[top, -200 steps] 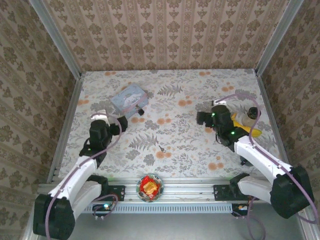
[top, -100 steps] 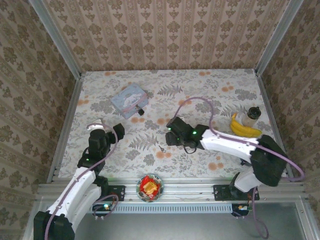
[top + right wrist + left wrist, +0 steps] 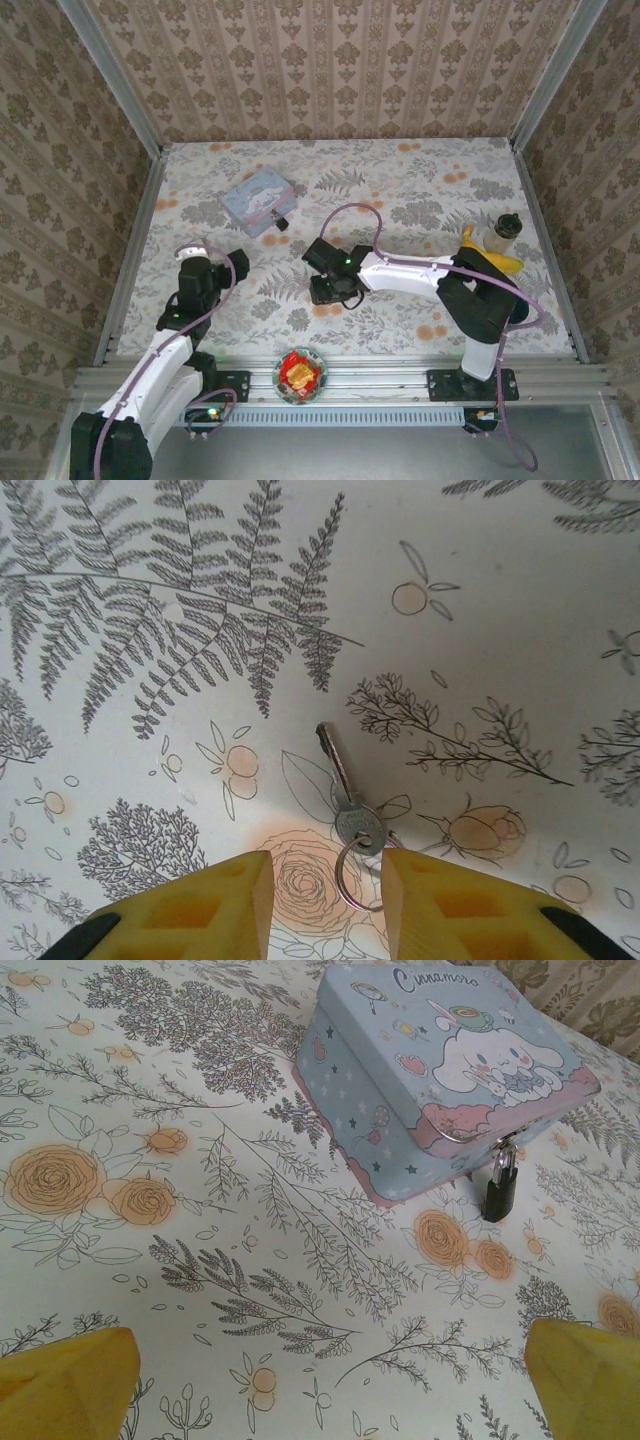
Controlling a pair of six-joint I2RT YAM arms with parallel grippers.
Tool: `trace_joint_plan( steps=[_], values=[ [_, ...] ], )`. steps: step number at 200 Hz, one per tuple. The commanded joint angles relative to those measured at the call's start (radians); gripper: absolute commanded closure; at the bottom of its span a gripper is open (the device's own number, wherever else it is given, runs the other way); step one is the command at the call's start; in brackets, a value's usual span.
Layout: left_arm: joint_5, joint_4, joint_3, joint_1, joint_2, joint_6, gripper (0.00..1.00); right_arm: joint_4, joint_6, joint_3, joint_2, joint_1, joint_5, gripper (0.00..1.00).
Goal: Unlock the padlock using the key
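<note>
Straddling the key (image 3: 344,783), right gripper (image 3: 326,885)

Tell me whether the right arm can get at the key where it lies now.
Probably yes. The right gripper hangs just over the key, jaws apart with the key's ring between them, and nothing covers the key. It lies flat on the tablecloth, so the pinch may be fiddly.

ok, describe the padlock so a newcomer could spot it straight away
On the floral table, look for the pale blue cartoon tin at the far left. The padlock hangs from the tin's near right side. It is tiny, black and squarish with a silver loop, the only dark thing beside the tin.
</note>
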Motion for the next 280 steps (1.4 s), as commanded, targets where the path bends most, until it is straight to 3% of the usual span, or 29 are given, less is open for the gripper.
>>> trace_joint_plan(
  steps=[1, 61, 199, 280],
  values=[
    [0.018, 0.005, -0.006, 0.012, -0.010, -0.014, 0.00, -0.058, -0.001, 0.036, 0.032, 0.001, -0.023, 0.65],
    [0.036, 0.010, -0.003, 0.024, -0.010, -0.020, 0.00, -0.123, 0.008, 0.044, 0.050, 0.001, 0.038, 0.66],
    [0.053, 0.012, -0.008, 0.045, -0.006, -0.034, 0.00, -0.133, -0.035, 0.119, 0.143, 0.015, 0.038, 0.69],
    [0.070, 0.011, -0.005, 0.051, -0.007, -0.032, 0.00, -0.158, -0.050, 0.107, 0.110, 0.023, 0.037, 0.85]
  ],
)
